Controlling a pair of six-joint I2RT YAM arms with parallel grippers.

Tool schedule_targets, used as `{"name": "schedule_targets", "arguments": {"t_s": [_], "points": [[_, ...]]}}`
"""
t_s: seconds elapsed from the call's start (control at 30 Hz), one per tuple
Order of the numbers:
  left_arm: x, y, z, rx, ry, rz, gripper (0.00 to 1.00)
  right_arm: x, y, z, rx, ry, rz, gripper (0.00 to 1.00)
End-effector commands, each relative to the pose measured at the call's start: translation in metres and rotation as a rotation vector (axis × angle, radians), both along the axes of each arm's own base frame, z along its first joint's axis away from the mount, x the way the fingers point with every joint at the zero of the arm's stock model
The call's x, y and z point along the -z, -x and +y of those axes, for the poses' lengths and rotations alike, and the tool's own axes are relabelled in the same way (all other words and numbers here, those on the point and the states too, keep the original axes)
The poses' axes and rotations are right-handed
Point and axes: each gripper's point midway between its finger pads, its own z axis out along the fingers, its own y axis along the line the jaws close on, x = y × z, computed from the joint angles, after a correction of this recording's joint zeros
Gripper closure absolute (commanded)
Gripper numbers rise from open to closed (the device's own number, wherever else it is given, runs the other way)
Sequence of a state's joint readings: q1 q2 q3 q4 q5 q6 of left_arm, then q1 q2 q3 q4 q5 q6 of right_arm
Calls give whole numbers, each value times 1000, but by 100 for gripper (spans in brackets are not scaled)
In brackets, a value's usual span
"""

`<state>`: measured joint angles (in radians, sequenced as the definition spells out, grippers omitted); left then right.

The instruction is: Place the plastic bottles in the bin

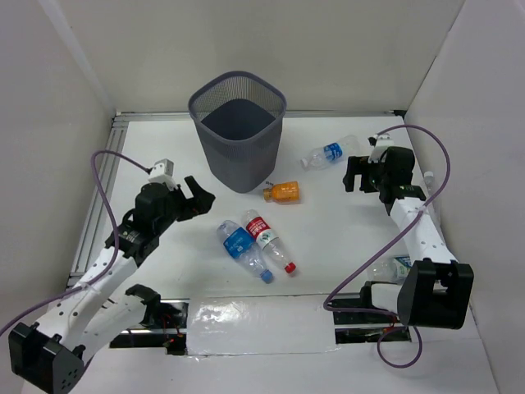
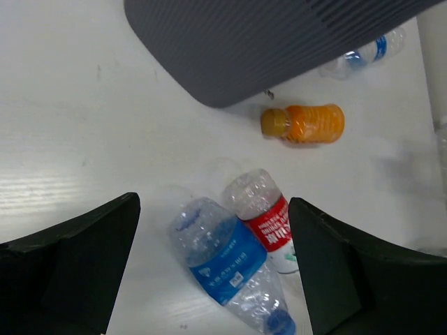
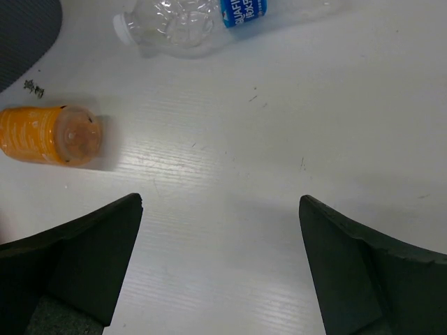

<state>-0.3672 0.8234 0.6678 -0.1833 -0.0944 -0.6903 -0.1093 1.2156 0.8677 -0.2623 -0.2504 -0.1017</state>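
Note:
The dark grey mesh bin (image 1: 238,160) stands upright at the back centre. A short orange bottle (image 1: 285,192) lies just right of its base. One clear blue-label bottle (image 1: 330,154) lies further right. Another blue-label bottle (image 1: 242,246) and a red-label bottle (image 1: 267,238) lie side by side mid-table. My left gripper (image 1: 199,197) hangs open above and left of this pair. The left wrist view frames the blue-label bottle (image 2: 223,258) and the red-label one (image 2: 269,220) between its jaws. My right gripper (image 1: 354,174) is open over bare table, near the orange bottle (image 3: 45,134) and the far bottle (image 3: 202,21).
White walls close in the table on the left, back and right. A clear plastic item (image 1: 389,268) lies by the right arm's base, partly hidden. Purple cables loop from both arms. The bin's wall (image 2: 265,42) fills the top of the left wrist view.

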Motion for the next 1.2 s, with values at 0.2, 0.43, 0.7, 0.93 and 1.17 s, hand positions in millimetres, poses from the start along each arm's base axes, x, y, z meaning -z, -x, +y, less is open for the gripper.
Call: {"name": "schedule_targets", "arguments": {"t_s": [0.2,0.43,0.7,0.93,1.17], "points": [[14,20,-64,-9,83,198,0,-3,9,4,-208,112,-26,0],[44,33,-81,-189,23,383,42,-1,13,12,-248,67,-25,57],[102,54,-95,-312,-141,638,1,2,17,20,-282,40,-29,19],[148,62,-98,-308,-169,709,1,6,22,26,-312,25,-29,15],[178,49,-107,-267,-204,672,5,0,24,50,-455,-38,-45,10]]}}
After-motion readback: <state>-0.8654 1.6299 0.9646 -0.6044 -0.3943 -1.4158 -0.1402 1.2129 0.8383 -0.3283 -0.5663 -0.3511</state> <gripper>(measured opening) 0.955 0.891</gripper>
